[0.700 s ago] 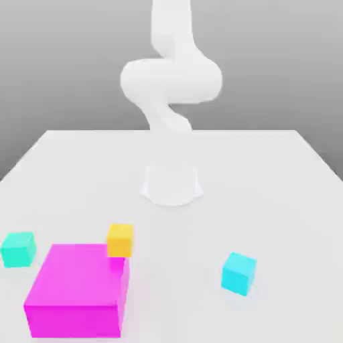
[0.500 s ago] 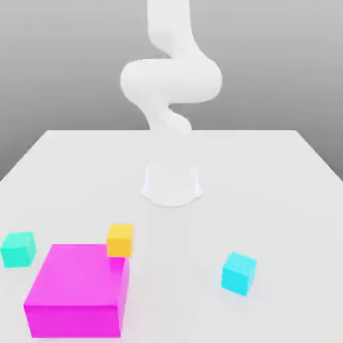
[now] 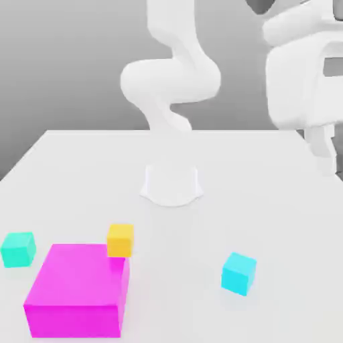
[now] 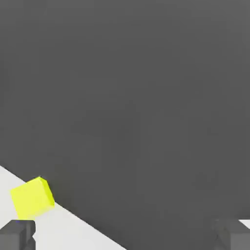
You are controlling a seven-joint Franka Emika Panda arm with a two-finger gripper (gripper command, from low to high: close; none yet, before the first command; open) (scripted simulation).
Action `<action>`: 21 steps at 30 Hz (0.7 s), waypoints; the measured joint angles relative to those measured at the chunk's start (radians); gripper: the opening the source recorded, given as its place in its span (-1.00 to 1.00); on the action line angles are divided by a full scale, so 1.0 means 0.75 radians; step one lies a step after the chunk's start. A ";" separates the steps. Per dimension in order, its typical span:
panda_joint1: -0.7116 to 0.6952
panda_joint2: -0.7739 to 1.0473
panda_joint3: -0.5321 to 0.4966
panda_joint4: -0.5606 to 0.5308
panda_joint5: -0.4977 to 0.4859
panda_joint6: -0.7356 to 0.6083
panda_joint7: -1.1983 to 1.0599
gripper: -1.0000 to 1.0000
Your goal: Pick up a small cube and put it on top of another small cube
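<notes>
Two small cubes lie on the white table (image 3: 268, 194) and a third on a block: a teal cube (image 3: 19, 249) at the exterior view's left, an orange-yellow cube (image 3: 120, 240) on top of the back right corner of a big magenta block (image 3: 79, 289), and a cyan cube (image 3: 238, 273) toward the right. High at the exterior view's upper right hangs my white hand (image 3: 301, 74), far above the cubes, with one finger (image 3: 326, 149) pointing down. In the hand view my gripper (image 4: 124, 237) stands open with nothing between its fingertips (image 4: 17, 235), and a yellow cube (image 4: 32, 197) sits on the table near one of them.
The arm's round base (image 3: 171, 184) stands mid-table behind the cubes. The magenta block is much larger than the cubes and sits at the front left. Beyond the table edge the hand view shows dark grey background.
The hand has swung into the exterior view at the upper right, where it was absent before. The arm's upper links shifted slightly. No cube has moved.
</notes>
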 joint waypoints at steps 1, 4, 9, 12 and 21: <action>0.011 0.049 0.006 0.014 -0.009 0.006 -0.011 0.00; 0.043 0.194 0.027 0.055 -0.044 0.024 -0.038 0.00; 0.112 0.438 0.056 0.125 -0.117 0.053 -0.075 0.00; 0.162 0.585 0.064 0.168 -0.167 0.069 -0.094 0.00; 0.216 0.851 0.040 0.236 -0.226 0.211 -0.089 -1.00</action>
